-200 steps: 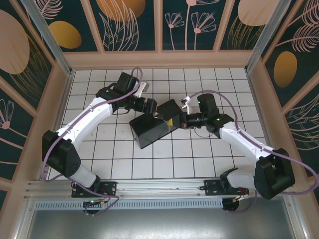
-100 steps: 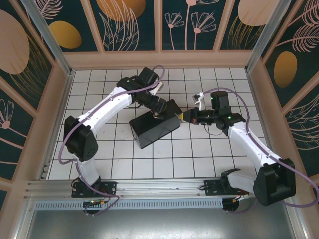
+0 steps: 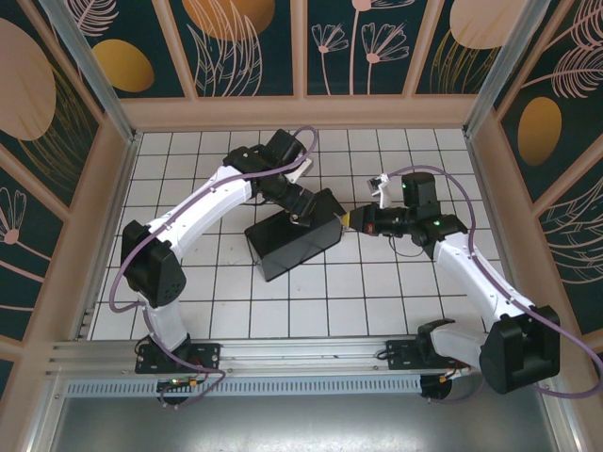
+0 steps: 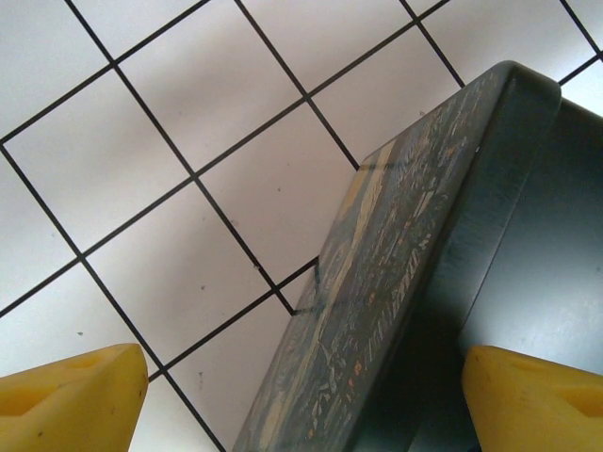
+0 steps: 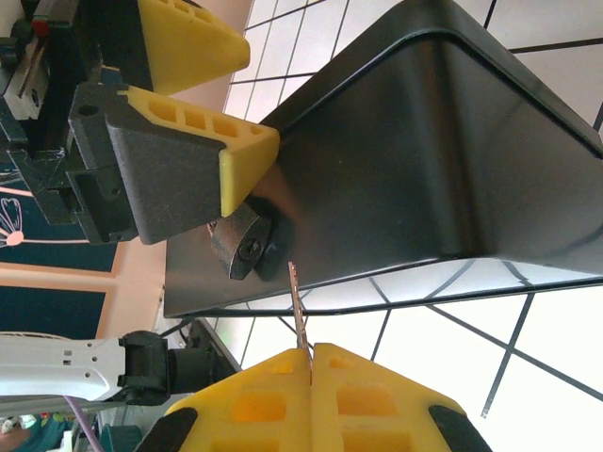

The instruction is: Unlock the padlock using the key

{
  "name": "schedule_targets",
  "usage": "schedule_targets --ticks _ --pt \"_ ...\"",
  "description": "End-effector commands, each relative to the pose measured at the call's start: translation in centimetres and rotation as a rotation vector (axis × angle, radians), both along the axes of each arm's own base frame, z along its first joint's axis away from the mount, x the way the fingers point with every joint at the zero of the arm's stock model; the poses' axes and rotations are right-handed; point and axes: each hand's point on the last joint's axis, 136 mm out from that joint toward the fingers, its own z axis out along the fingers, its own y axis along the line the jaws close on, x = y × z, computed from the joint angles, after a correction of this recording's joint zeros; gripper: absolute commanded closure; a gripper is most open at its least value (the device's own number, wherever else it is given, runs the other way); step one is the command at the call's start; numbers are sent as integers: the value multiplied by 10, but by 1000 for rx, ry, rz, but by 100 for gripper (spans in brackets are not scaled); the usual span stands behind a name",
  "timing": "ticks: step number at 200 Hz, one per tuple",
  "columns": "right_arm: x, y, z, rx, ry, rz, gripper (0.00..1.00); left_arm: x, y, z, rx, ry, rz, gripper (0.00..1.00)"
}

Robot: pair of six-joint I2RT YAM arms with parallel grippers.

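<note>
Right gripper [image 5: 311, 352] is clamped on the key [image 5: 299, 306], blade pointing to 12 o'clock. The tip is just beside the padlock [image 5: 242, 247], at its 4 o'clock, and not in the keyway yet. The padlock sits on the top of the black box [image 3: 283, 247].

Left gripper [image 5: 252, 99] has its jaws wide, holding nothing, with one finger just above the lock body.

I'd pin the lock with the left first, since it looks free to swing. Then nudge the key tip toward 10 o'clock, square the blade to the keyway, push straight and twist.

Against a second ago: left arm has shifted slightly toward 3 o'clock over the box. Right gripper has backed off slightly toward 3 o'clock. Box hasn't moved.
</note>
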Motion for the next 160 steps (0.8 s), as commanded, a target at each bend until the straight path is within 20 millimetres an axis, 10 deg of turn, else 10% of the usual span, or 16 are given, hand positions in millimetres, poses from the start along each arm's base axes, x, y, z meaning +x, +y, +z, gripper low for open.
schedule_targets --ticks 1,160 --pt "0 -2 7 3 -34 1 100 -22 8 2 27 42 -36 14" --pt "-16 10 2 -1 -17 28 100 -57 4 23 -53 45 -130 18"
